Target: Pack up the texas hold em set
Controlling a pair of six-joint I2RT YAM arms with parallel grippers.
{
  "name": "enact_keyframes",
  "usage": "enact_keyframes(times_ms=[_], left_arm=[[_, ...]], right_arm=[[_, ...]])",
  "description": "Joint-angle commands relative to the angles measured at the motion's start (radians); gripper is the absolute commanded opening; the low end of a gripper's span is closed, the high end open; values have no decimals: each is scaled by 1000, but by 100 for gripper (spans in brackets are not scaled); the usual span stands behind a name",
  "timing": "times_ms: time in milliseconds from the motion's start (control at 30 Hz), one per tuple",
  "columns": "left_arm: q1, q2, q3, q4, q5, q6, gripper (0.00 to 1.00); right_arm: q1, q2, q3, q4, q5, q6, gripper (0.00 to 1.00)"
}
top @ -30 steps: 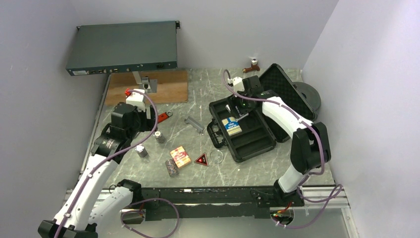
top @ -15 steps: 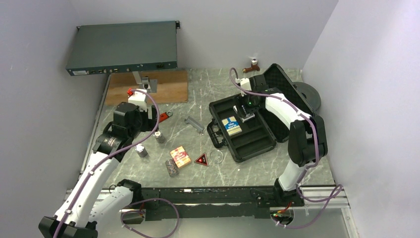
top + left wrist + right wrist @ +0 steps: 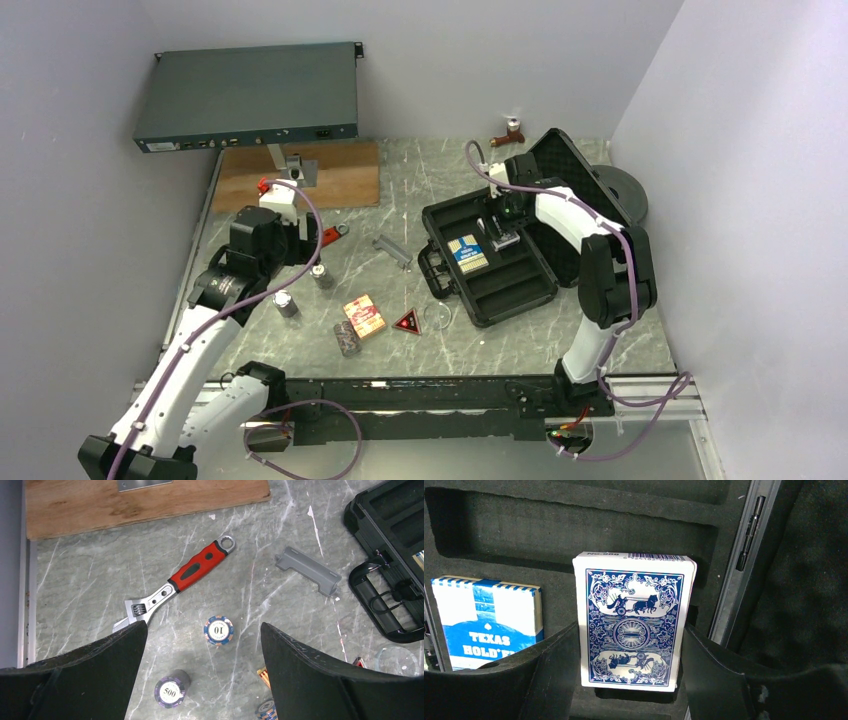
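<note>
While my right pincer (image 3: 631, 650) is closed on the two long sides of the blue card deck with the ornate back (image 3: 634, 625), holding it at a moulded slot of the open black hard-plastic case (image 3: 512, 292) on the right of the table, the blue-and-white card box marked Texas Hold'em (image 3: 484, 625) lies in the slot just left of it. My left pincer (image 3: 202, 627) stands wide and holds nothing. It hangs on the left over the grey marbled table (image 3: 75, 590), above a blue-and-orange chip stack topped "10" (image 3: 218, 631), with the red-handled adjustable wrench (image 3: 197, 570) on the far side and a second chip stack topped "500" (image 3: 171, 692) nearer.

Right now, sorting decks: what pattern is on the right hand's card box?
Card box: ornate blue-and-white scrollwork; right wrist view.
</note>
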Motion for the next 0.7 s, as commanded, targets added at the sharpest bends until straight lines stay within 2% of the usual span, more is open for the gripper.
enact_keyframes(times_ms=[0, 267, 567, 600, 633, 667], left_arm=[[-6, 1, 17, 21, -1, -3, 90], [-9, 4, 20, 17, 1, -3, 90], [-10, -3, 19, 20, 7, -4, 90], [-11, -1, 19, 18, 8, -5, 90], [-11, -1, 18, 19, 7, -5, 90], [-11, -1, 19, 18, 4, -5, 90]], right_arm=[[-8, -22, -54, 8, 93, 51, 0], [-8, -93, -122, 24, 212, 93, 0], [-2, -118, -125, -34, 161, 45, 1], [7, -124, -126, -31, 172, 46, 6], [19, -133, -127, -23, 186, 47, 18], [32, -151, -133, -14, 195, 47, 40]])
